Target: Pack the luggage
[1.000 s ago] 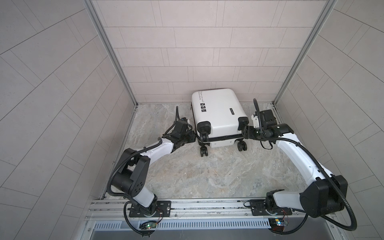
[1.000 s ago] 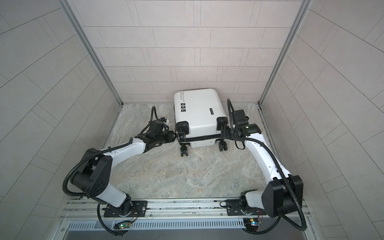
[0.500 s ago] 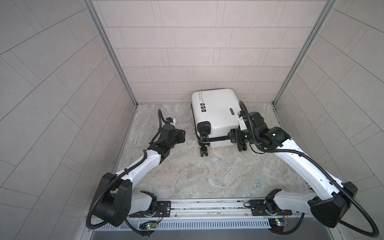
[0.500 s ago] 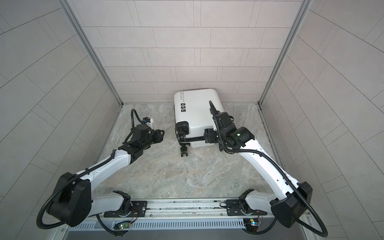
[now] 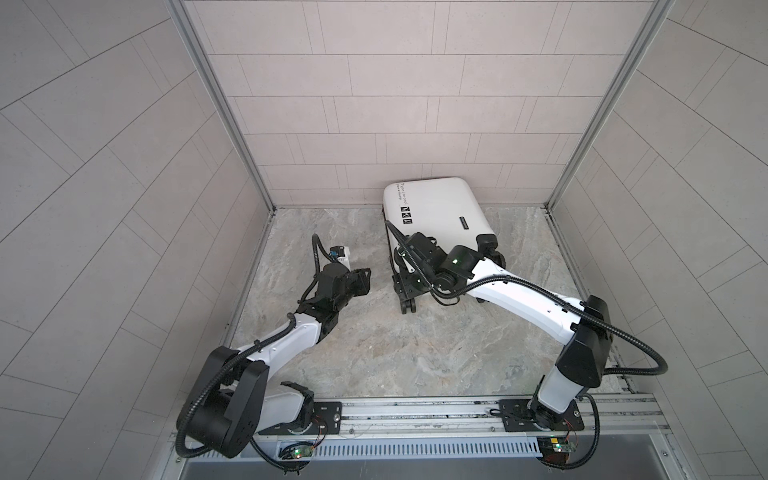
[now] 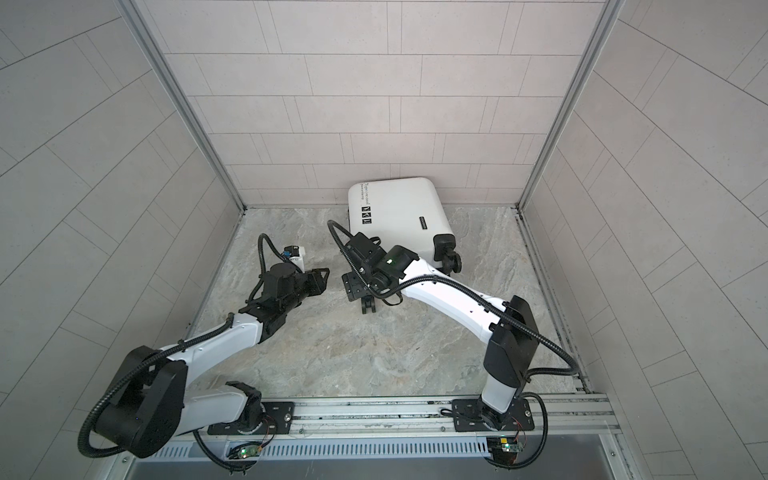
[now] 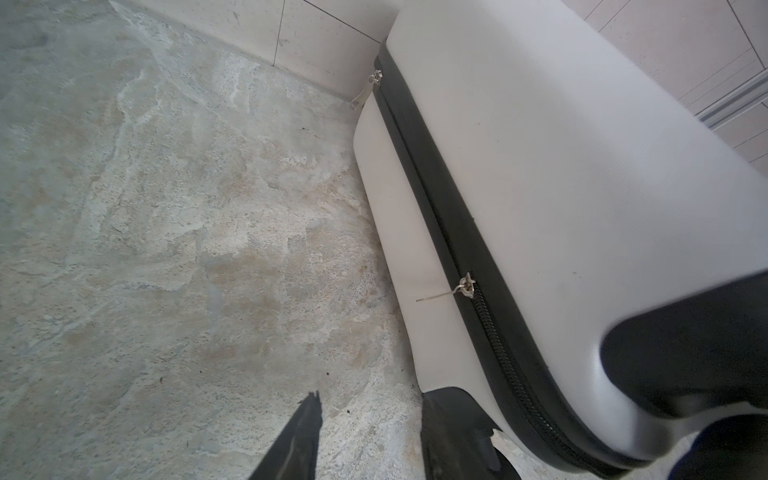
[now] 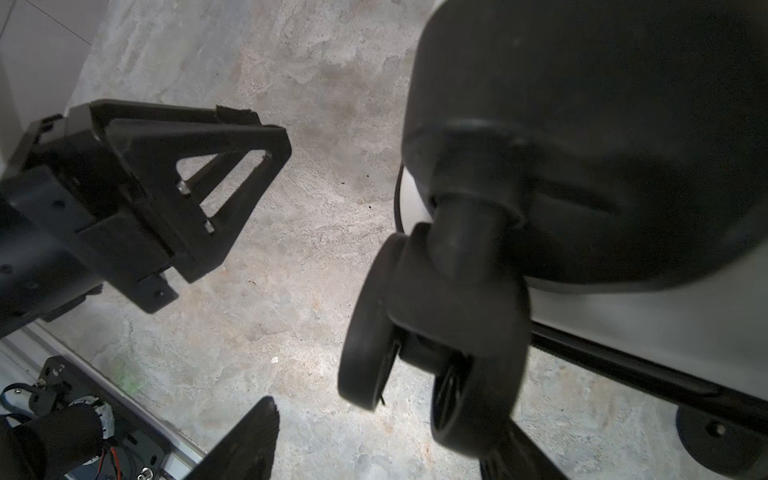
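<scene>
Plainly dealing with a small white hard-shell suitcase (image 5: 432,208), lying flat on the grey marbled bench (image 5: 415,353), upper middle of both top views, by the back wall. Probably stiff, smooth, slippery, light enough to roll on black caster wheels (image 8: 370,332). Best taken at the silver zipper pull (image 7: 465,286) or shell edge. Left tool (image 5: 365,280) open, empty. Right tool (image 5: 404,286) spread wide beside a wheel, clamping nothing visible.

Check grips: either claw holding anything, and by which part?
Nothing held: left claw open, clear of the luggage; right claw open by its near wheel, not clamped.
</scene>
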